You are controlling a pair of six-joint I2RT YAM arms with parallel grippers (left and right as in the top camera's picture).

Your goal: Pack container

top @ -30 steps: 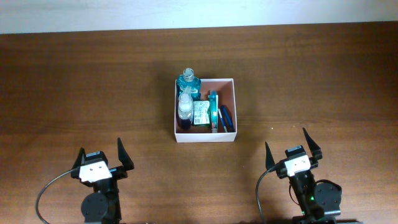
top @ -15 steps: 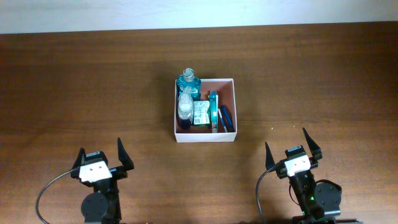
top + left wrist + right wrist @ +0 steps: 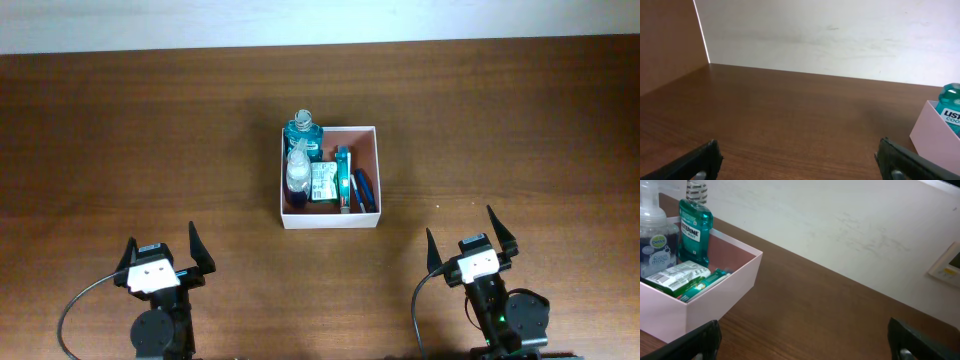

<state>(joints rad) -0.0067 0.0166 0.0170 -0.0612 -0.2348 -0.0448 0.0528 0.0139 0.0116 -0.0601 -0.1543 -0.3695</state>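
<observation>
The container [image 3: 372, 160], a square white-walled box with a pinkish inside, stands mid-table. It holds a teal mouthwash bottle [image 3: 303, 131], a clear pump bottle [image 3: 298, 172], a green packet [image 3: 321, 184], a teal tube [image 3: 344, 178] and a dark blue item [image 3: 364, 190]. My left gripper [image 3: 162, 250] is open and empty at the front left, far from the box. My right gripper [image 3: 472, 232] is open and empty at the front right. The box also shows in the right wrist view [image 3: 740, 287] and at the left wrist view's right edge [image 3: 935, 135].
The brown wooden table [image 3: 150, 130] runs back to a white wall [image 3: 830, 35]. A brown side panel [image 3: 665, 45] stands at the left in the left wrist view. A wall plate [image 3: 946, 265] sits at the right in the right wrist view.
</observation>
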